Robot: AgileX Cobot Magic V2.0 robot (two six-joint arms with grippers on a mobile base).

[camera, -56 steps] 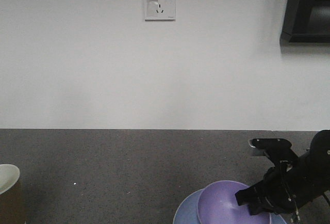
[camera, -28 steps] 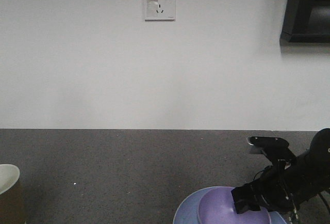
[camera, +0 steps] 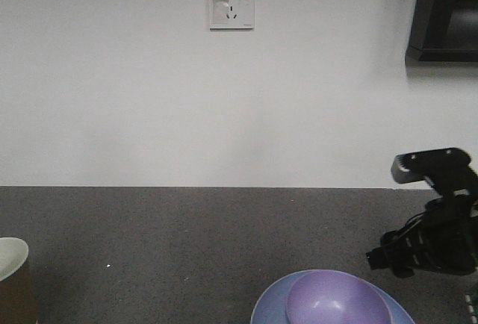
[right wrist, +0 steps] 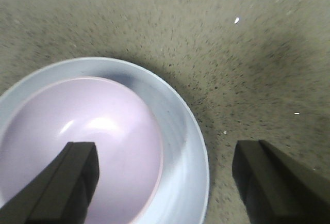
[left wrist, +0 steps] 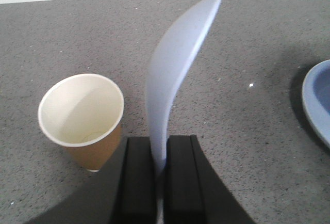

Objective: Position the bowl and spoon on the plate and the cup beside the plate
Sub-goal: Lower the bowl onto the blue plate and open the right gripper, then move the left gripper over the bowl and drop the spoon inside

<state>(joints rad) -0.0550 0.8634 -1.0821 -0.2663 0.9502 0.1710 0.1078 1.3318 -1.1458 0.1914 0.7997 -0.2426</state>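
Observation:
The lavender bowl (camera: 336, 300) (right wrist: 77, 141) sits inside the pale blue plate (camera: 267, 307) (right wrist: 180, 141) at the front of the counter. My right gripper (camera: 385, 258) (right wrist: 165, 154) is open, hovering above the bowl's right side and the plate rim, touching neither. The left gripper (left wrist: 161, 146) is shut on the handle of the light-blue spoon (left wrist: 178, 69), whose scoop points away and up. Just left of that gripper the brown paper cup (left wrist: 82, 115) (camera: 11, 272) stands upright on the counter. The plate's edge (left wrist: 317, 105) shows at the right of the left wrist view.
The dark speckled counter (camera: 187, 242) ends at a white wall with a socket (camera: 231, 4). A dark cabinet (camera: 444, 14) hangs at the top right.
My right gripper has let go of the bowl, opened, and pulled up and to the right. The bowl, earlier tilted in its grip, now rests level on the plate.

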